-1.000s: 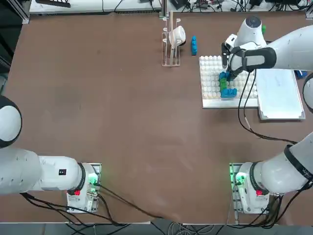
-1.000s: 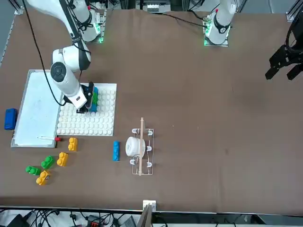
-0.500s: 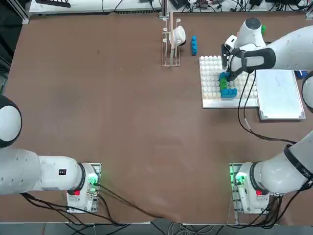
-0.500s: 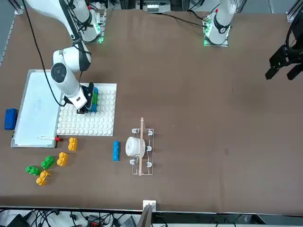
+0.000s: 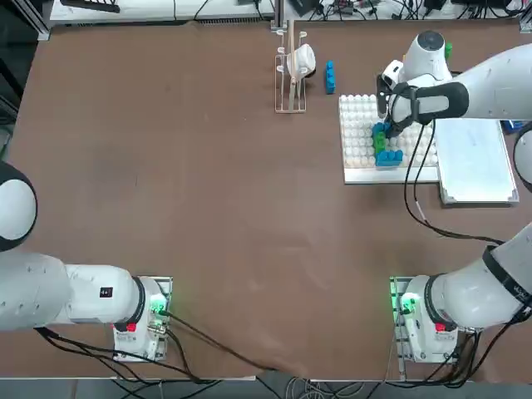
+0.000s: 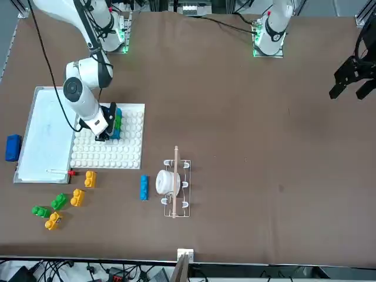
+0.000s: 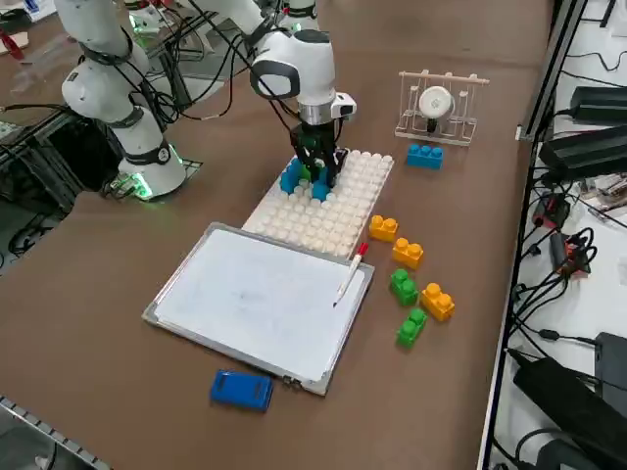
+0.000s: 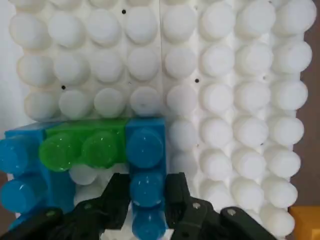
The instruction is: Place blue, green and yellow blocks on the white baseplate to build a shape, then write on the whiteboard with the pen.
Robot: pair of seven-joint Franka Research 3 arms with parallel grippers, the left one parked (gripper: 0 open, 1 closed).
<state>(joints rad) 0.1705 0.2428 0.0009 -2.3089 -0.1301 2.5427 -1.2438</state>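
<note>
Apparently, the right gripper [image 8: 147,197] has its fingers closed about the sides of a blue brick [image 8: 145,167] on the studded plate [image 8: 215,130]. That brick touches one end of a green brick [image 8: 85,142]; another blue one [image 8: 60,182] adjoins the other end. Seating seems the step: best line up the studs, press straight down evenly, then open without twisting, so its neighbours keep their places.
</note>
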